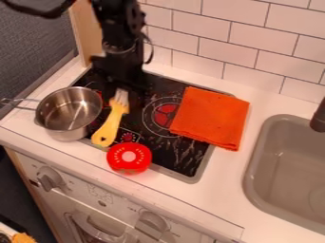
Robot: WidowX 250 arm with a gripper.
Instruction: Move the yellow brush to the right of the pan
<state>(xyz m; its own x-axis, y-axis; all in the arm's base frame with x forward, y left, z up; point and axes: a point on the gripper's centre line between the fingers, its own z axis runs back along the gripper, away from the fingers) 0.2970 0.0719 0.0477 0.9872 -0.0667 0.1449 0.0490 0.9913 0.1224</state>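
From where I stand, the black arm [117, 23] comes down from the top. Its gripper [120, 81] hangs over the back of the black stove top [181, 154]. I can't tell if the gripper is wide or narrow, or if it has hold of anything.

The yellow brush [109, 126] is right under the gripper. Its pale hairs are up close to the gripper, and its handle comes down toward me, a bit to the left. There is a little hole near the handle's end. The brush is just to the right of the pan, but I can't tell if they touch.

The shiny round pan [68, 113] is down and to the left of the gripper. Its long handle sticks out to the left. A red toy tomato [129, 157] is lower down than the gripper, close to the end of the brush.

To the right of the gripper is an orange cloth [213, 116]. Part of it is on the stove top and part is on the white counter [225, 190]. The gray sink [255, 159] is well apart from the gripper, far over to the right.
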